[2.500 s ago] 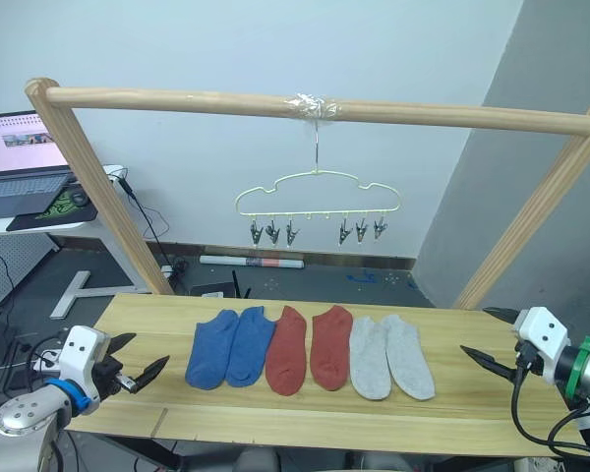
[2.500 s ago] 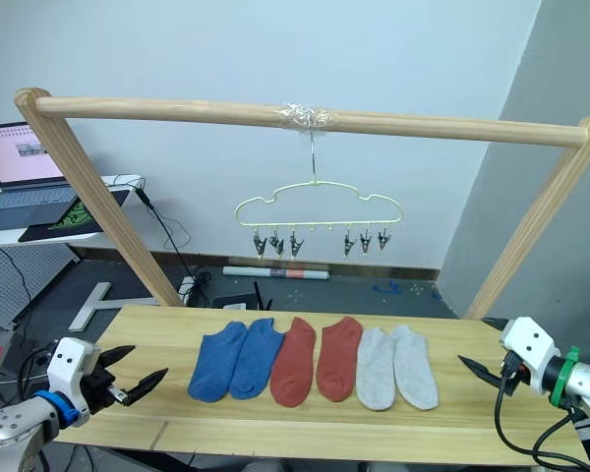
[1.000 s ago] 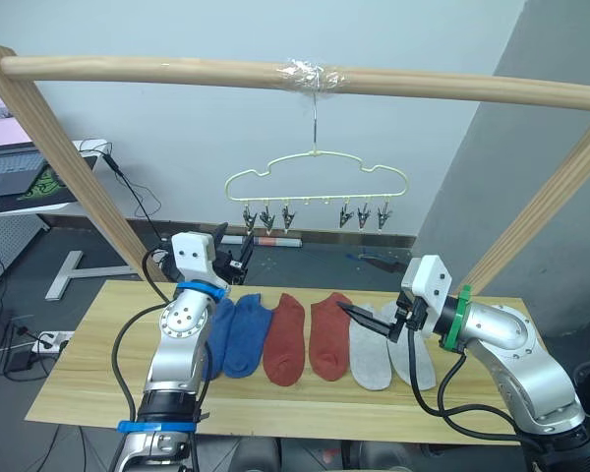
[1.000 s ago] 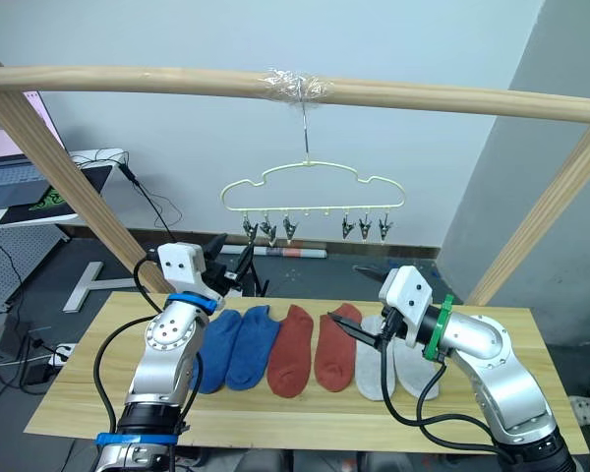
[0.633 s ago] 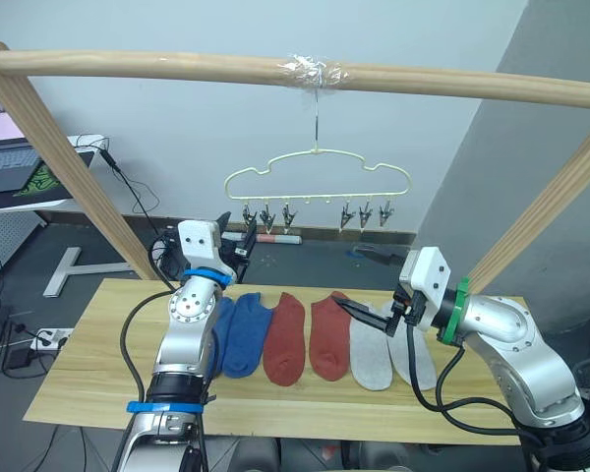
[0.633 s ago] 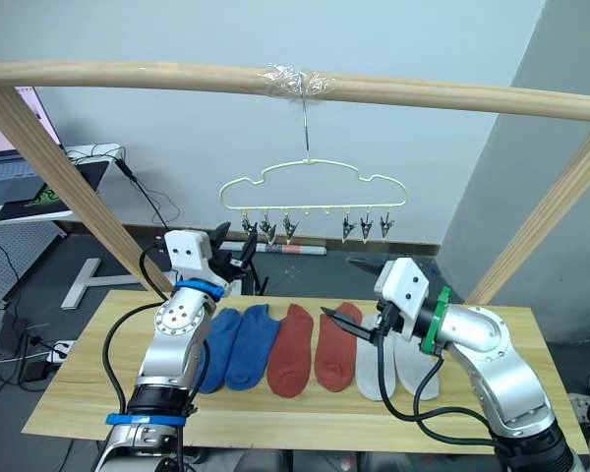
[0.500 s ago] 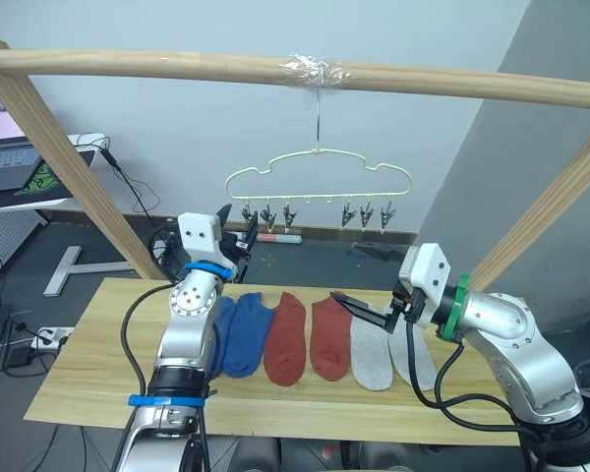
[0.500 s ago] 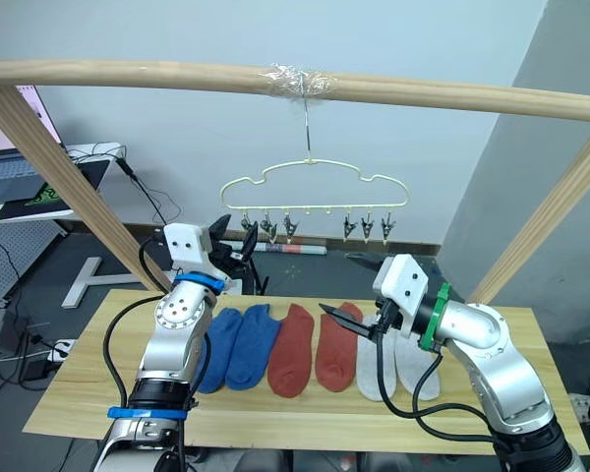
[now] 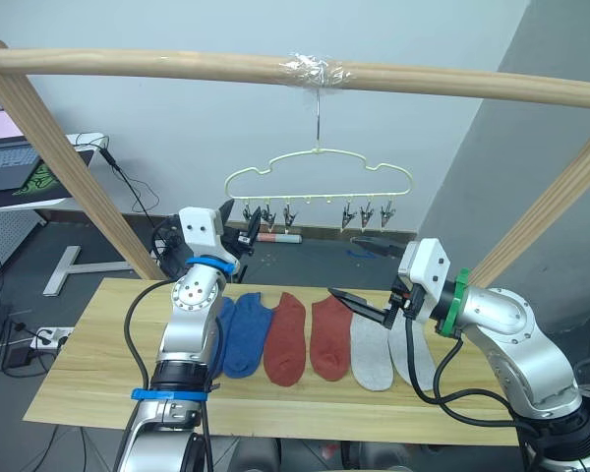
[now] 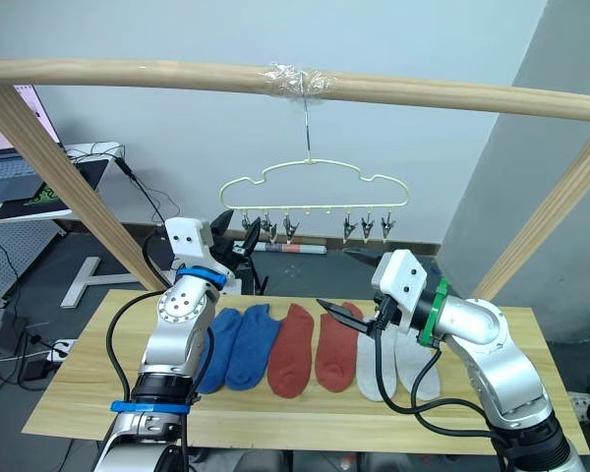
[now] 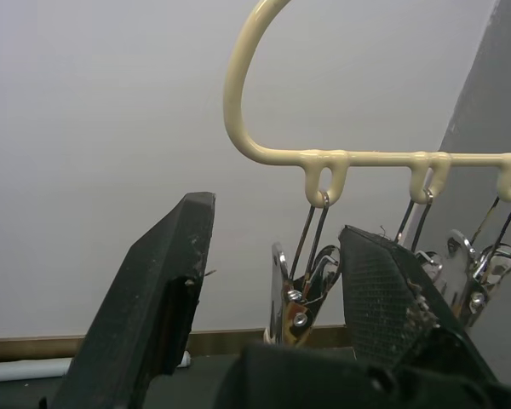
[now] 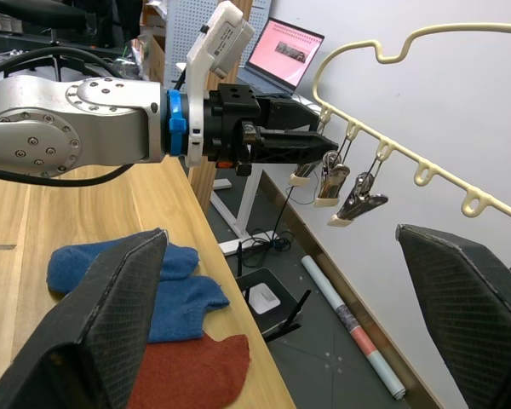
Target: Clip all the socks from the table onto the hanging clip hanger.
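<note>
The left claw (image 11: 277,281) is spread, raised level with the clips; in its wrist view the end clip (image 11: 300,290) sits right between its two fingers, untouched. The hanger (image 9: 318,180) runs sideways from there, long axis parallel to the pole (image 9: 295,71) it hooks on, and that end clip is the one furthest toward the robot's left. So the left claw is the nearer one to the hanger.

The right claw (image 9: 364,277) is also spread wide and carries nothing. It hovers below the hanger's right half, above the inner red sock (image 9: 329,339) and the grey pair (image 9: 388,350).

All six socks still lie flat on the tabletop (image 9: 88,364) in one row under the hanger, toes pointing toward the robot: blue pair (image 9: 238,336) under the left end, red in the middle, grey under the right end. None is clipped.

The room between hanger and socks is open. The slanted posts (image 9: 54,157) stand well outside both arms. The hanger hangs free on one hook, so I judge a push on the end clip would likely swing it.
</note>
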